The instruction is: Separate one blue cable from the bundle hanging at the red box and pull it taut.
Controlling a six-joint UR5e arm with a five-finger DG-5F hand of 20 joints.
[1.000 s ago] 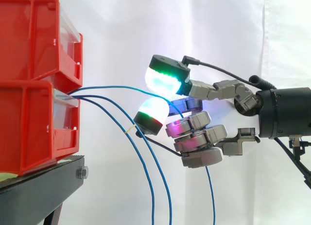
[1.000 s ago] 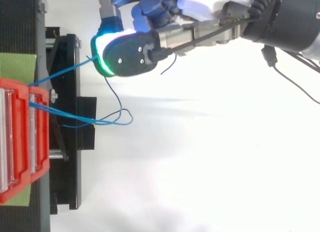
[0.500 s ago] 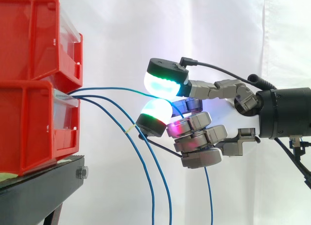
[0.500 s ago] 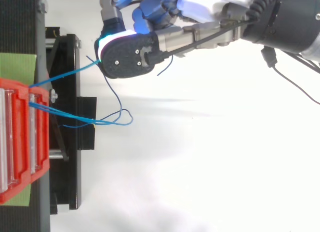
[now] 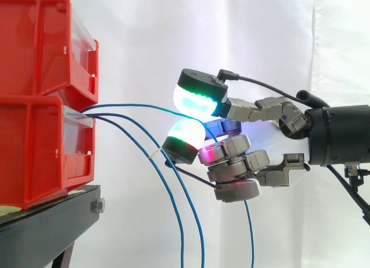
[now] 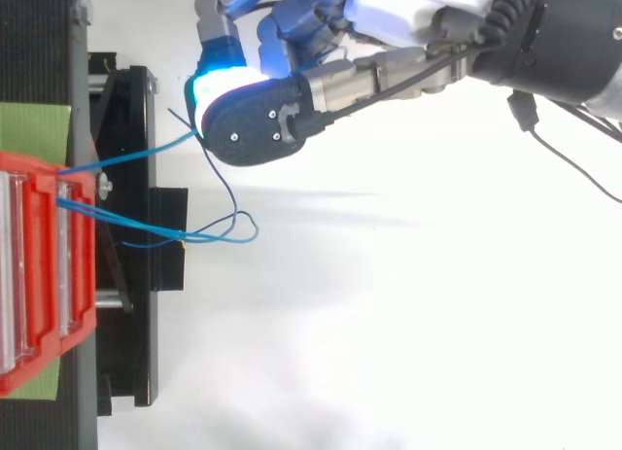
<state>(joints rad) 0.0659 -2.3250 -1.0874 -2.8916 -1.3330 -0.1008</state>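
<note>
1. The hand (image 5: 234,164) reaches in from your right, level with the lower red bin (image 5: 34,146), and stops well apart from it.
2. Look at its fingers: they are curled, and two glowing pads (image 5: 196,100) close from above and below on the upper blue cable (image 5: 139,104), pinching it between them.
3. Follow that cable from the front of the lower red bin. It crosses to the hand in a gentle arc, passes between the pads, then hangs free below the fingers.
4. From above, you see the same cable (image 6: 126,148) run almost straight from the bin to the hand (image 6: 262,120).
5. The two other blue cables (image 5: 144,149) leave the same bin front and droop downward, clear of the hand. From above they form a loop (image 6: 233,226).
6. The upper red bin (image 5: 40,48) sits stacked on the lower one, and both rest on the black stand (image 5: 52,221).
</note>
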